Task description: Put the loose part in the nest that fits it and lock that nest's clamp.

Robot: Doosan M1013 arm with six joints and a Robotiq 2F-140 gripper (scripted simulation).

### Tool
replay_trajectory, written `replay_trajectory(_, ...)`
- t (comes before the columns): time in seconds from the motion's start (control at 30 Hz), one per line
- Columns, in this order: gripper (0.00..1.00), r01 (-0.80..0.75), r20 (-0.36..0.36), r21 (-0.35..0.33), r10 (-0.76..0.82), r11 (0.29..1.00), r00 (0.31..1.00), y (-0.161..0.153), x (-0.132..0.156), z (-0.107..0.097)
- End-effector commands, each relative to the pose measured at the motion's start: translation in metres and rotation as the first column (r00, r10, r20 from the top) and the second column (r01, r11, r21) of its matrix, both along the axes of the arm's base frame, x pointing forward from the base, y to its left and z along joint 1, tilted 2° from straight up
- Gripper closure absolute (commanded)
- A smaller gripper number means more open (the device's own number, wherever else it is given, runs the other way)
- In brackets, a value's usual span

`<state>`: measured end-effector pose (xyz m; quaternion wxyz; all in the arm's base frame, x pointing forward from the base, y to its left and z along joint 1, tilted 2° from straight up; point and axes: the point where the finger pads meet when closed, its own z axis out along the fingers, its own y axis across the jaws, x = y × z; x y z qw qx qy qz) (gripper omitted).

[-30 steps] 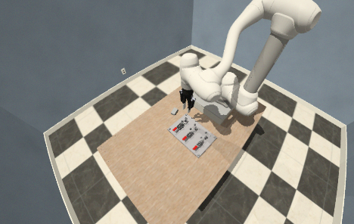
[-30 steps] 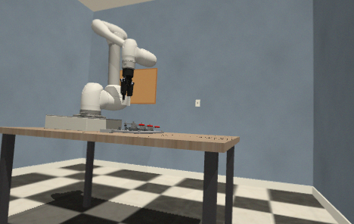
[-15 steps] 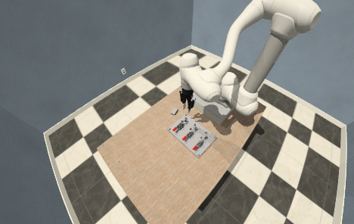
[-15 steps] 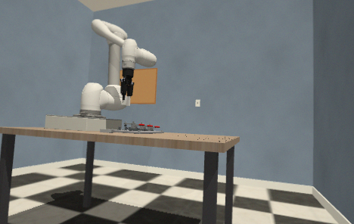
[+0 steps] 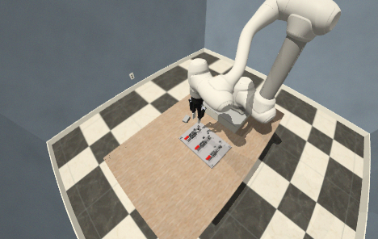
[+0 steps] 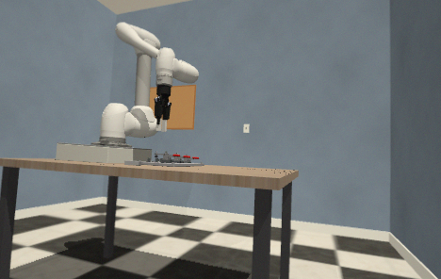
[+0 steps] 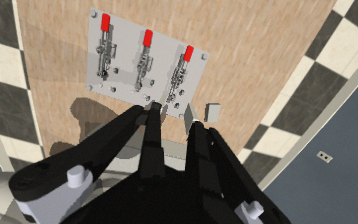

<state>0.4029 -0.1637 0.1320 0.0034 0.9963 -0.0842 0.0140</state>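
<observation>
The loose part (image 5: pixel 186 119) (image 7: pixel 213 112) is a small grey block lying on the table beside the fixture plate (image 5: pixel 195 141) (image 6: pixel 180 164) (image 7: pixel 127 50). Three clamps with red handles (image 7: pixel 105 22) (image 7: pixel 148 38) (image 7: pixel 188 53) stand in a row on the plate, handles pointing away from the robot base. Small round pads and blocks show near the clamps' other ends; their layouts are too small to tell. My gripper (image 5: pixel 196 117) (image 6: pixel 161 124) (image 7: pixel 175 105) points down, high above the table near the plate's base-side edge. Its fingers are partly open with nothing between them. The part is hidden in the exterior view.
The robot's grey base block (image 5: pixel 228 119) (image 6: pixel 90 153) stands on the table (image 5: pixel 146 161) (image 6: pixel 236 174) behind the fixture. The arm's shadow falls between the base and the plate. The loose part lies near the plate's corner, toward the table's side edge.
</observation>
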Motion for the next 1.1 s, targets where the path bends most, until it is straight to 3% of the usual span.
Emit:
replay_trajectory(0.0,0.65,0.000,0.000,0.000,0.000,1.000,1.000,-0.003,0.022,0.001)
replay_trajectory(0.23,0.65,0.000,0.000,0.000,0.000,1.000,1.000,-0.011,0.067,0.002)
replay_trajectory(0.5,0.65,0.000,0.000,0.000,0.000,1.000,1.000,-0.015,0.094,0.003)
replay_trajectory(1.07,0.65,0.000,0.000,0.000,0.000,1.000,1.000,-0.016,0.101,-0.002)
